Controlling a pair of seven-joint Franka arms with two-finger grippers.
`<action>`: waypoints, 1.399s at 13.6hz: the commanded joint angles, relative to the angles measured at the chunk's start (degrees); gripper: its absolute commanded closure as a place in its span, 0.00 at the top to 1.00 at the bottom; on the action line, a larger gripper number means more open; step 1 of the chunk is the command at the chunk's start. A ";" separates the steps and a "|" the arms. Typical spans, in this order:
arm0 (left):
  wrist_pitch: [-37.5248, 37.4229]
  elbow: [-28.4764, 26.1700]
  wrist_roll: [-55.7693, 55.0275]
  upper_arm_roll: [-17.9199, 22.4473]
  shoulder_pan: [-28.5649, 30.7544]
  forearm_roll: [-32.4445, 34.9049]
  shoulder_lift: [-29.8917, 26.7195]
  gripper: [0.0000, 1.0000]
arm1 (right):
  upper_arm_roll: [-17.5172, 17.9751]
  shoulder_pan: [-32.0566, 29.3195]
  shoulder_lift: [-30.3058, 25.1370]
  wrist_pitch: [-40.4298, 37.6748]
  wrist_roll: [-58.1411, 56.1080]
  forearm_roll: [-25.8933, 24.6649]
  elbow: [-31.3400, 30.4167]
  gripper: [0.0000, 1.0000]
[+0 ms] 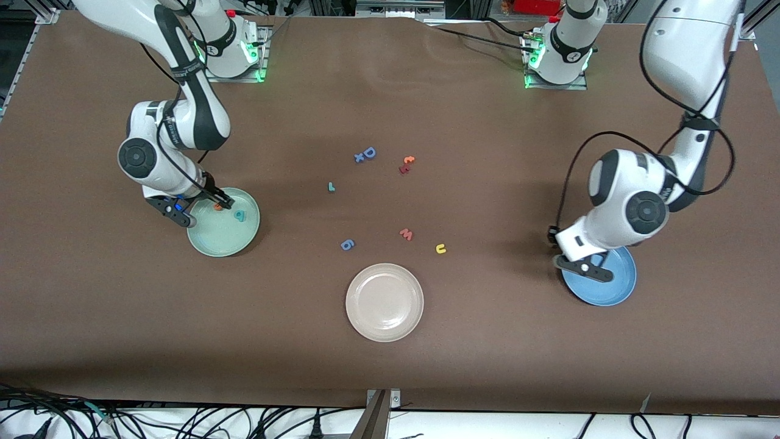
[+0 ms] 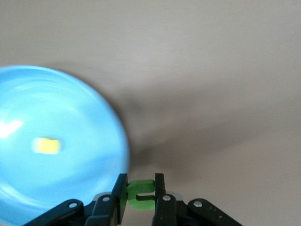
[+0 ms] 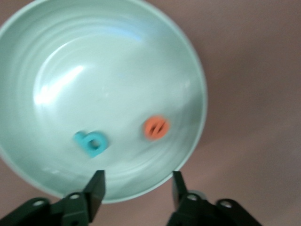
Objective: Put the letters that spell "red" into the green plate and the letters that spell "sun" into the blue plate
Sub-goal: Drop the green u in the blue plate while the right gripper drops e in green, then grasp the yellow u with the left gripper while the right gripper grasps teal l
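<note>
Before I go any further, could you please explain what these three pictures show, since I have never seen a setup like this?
Two robot arms work at a brown table, sorting tiny foam letters into plates. One picture looks down from a high camera facing the arms; the other two come from cameras on each arm's wrist.

The right hand stands open over the green plate, which holds an orange e and a teal d. The left hand is shut on a green n, beside the blue plate, where a yellow letter lies.

On the table: a cream plate, a yellow u, a thin teal r, a blue D and others.
</note>
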 commanded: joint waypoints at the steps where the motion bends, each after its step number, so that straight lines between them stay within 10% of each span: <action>1: -0.81 3.14 7.00 -0.63 2.94 2.66 0.99 0.00 | 5.62 1.00 -0.58 -0.99 10.93 0.55 2.78 0.90; 2: -0.81 4.11 8.76 -0.63 3.65 2.66 1.69 0.07 | 8.08 0.91 -0.14 -0.99 14.81 0.55 4.01 0.90; 3: -0.89 5.60 9.48 -0.63 3.92 2.75 2.74 0.42 | 10.19 0.91 0.21 -0.73 18.41 0.64 4.89 0.90; 4: -0.81 6.05 9.57 -0.63 4.01 2.93 3.18 0.99 | 12.13 1.00 0.73 -0.21 21.49 0.73 5.33 0.89; 7: -0.89 6.23 9.05 -0.63 4.36 3.10 3.01 1.00 | 17.32 1.87 3.01 4.17 29.32 0.64 5.78 0.89; 19: -2.92 5.96 -30.56 -1.59 -10.48 0.29 3.01 1.00 | 17.51 10.93 11.64 15.18 40.33 0.55 7.27 0.82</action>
